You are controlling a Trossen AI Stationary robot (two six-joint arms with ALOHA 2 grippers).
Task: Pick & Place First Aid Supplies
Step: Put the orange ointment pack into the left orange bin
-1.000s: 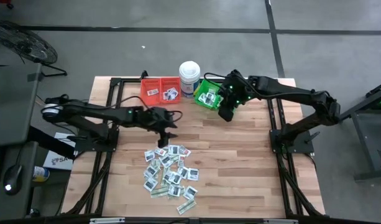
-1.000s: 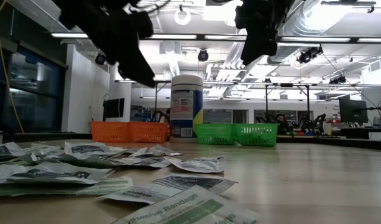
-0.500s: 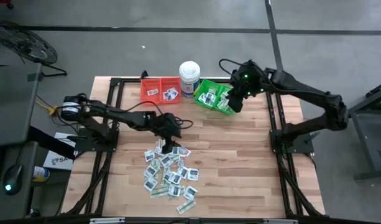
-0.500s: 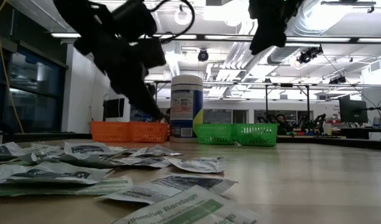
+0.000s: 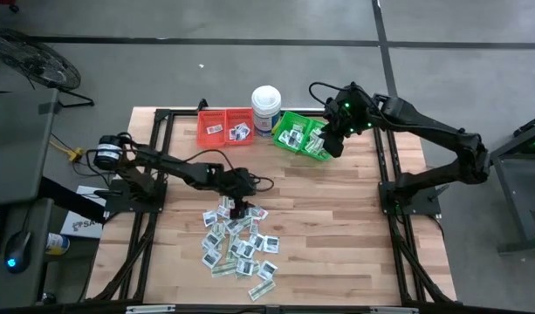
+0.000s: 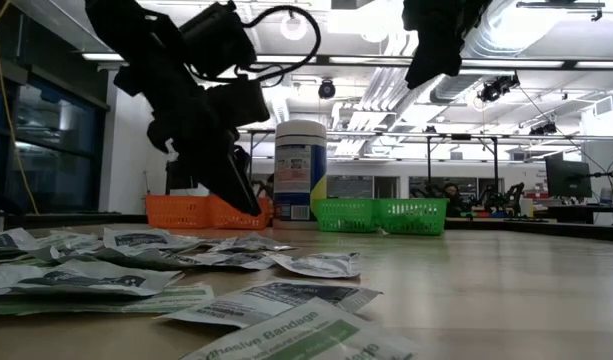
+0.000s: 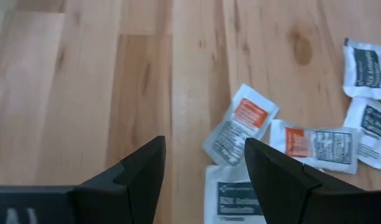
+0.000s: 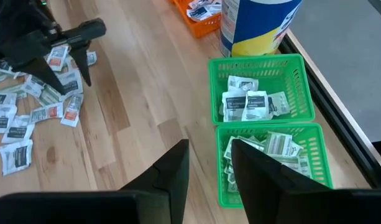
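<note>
The first aid packets (image 5: 239, 244) lie in a loose pile on the wooden table, near the low camera (image 6: 136, 250). My left gripper (image 5: 239, 208) hangs open just over the pile's far edge (image 6: 248, 205). In its wrist view, its fingers (image 7: 206, 158) stand on either side of a white packet with an orange patch (image 7: 240, 124) without touching it. My right gripper (image 5: 331, 148) is open and empty (image 8: 209, 158), high above the green bins (image 8: 258, 60), which hold several packets.
Red bins (image 5: 200, 126) with a few packets, the tall white tub (image 5: 266, 103) and the green bins (image 5: 291, 114) stand in a row along the table's far edge. Bare wood lies between that row and the pile, and to the pile's right.
My left gripper has moved right and toward the near edge, coming down over the pile's far edge. My right gripper has moved up and toward the far-right, over the green bins, then held still.
</note>
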